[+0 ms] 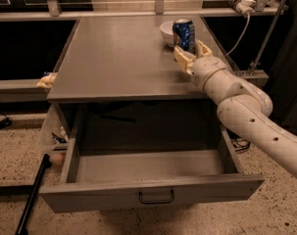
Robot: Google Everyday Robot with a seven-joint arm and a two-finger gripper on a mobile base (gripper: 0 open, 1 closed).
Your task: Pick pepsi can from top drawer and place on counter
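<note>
The pepsi can [184, 33] stands upright on the bench [118, 58], far right, beside a white bowl [166, 32]; the gripper [189, 49] sits just near it, fingers apart. It looks light, thin-walled and slick: hold mid-body, gently

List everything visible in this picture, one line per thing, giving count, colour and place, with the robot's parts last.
dark-blue soda can with silver top: one, blue, upright at the counter's far right.
round white bowl: one, white, on the counter just behind the can.
flat grey counter top: one, grey, on the cabinet.
wide grey metal top drawer: one, grey, pulled open below the counter.
black rod: one, black, lower left on the floor.
white cable: one, white, back right.
robot arm: one, cream, reaching in from the right.
gripper: one, yellowish, open, just in front of the can.
</note>
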